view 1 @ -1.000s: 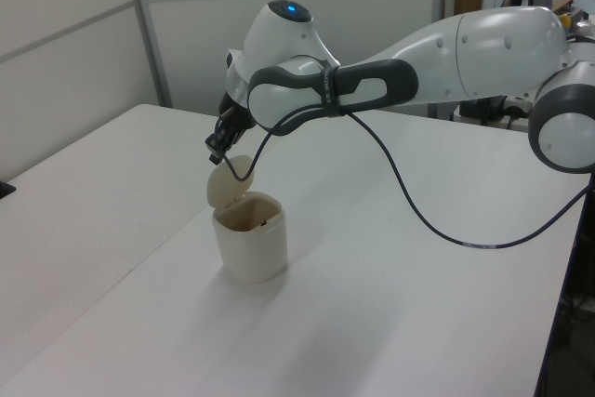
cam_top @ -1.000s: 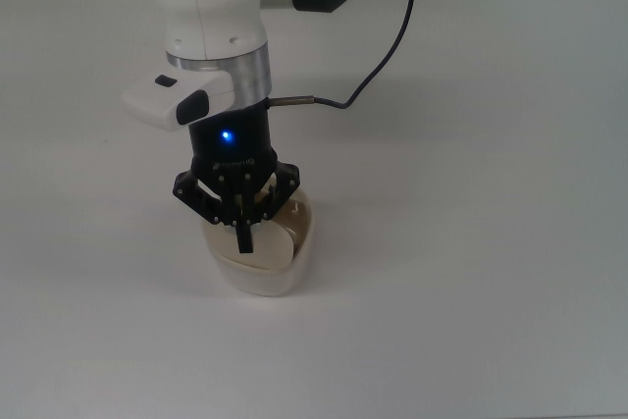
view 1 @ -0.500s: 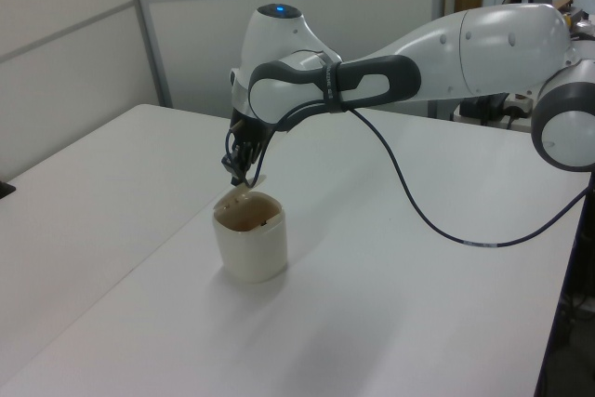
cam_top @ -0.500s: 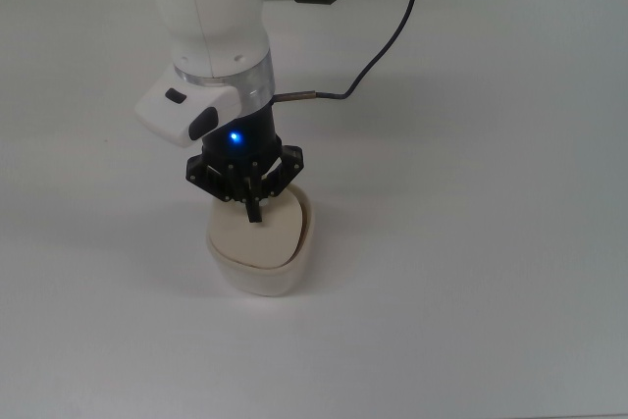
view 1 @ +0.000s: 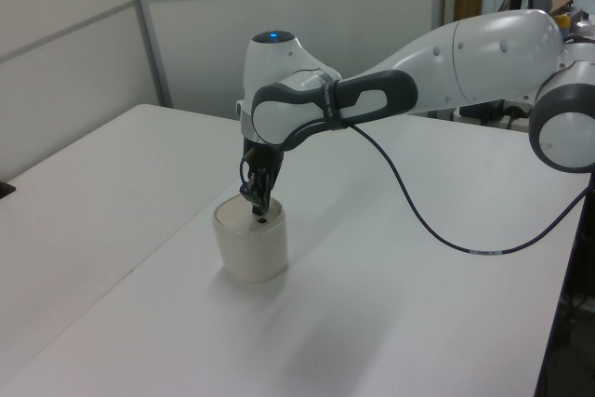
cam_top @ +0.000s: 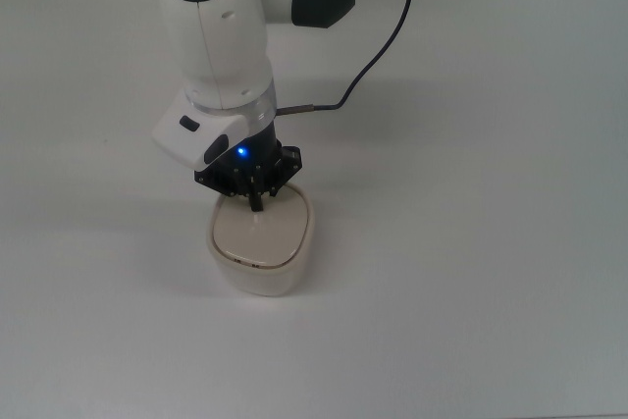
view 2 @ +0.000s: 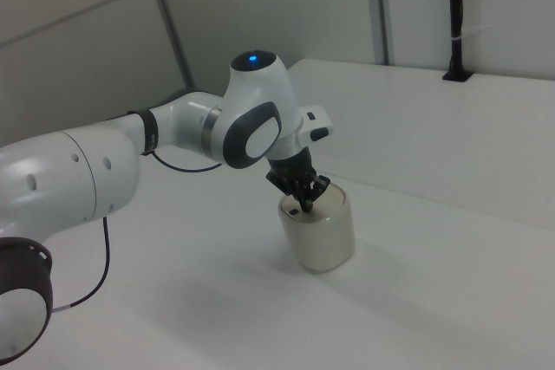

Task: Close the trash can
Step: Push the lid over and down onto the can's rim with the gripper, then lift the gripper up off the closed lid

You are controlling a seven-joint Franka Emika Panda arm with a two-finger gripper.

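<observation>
Swung down from propped-open to flat on the trash can (cam_top: 259, 250) since a second ago: lid (cam_top: 257, 235) now level with the rim, small black tab at the edge nearest the arm, bin standing alone on the white table (cam_top: 491, 242). Pressing on the front of that lid, opposite the hinge side: gripper (cam_top: 256, 206), fingers drawn together into one point, clamped on nothing. Possibly not fully seated yet; pushing harder this far from the hinge could tip or skid the light bin, and lifting off early might let the lid spring back.
</observation>
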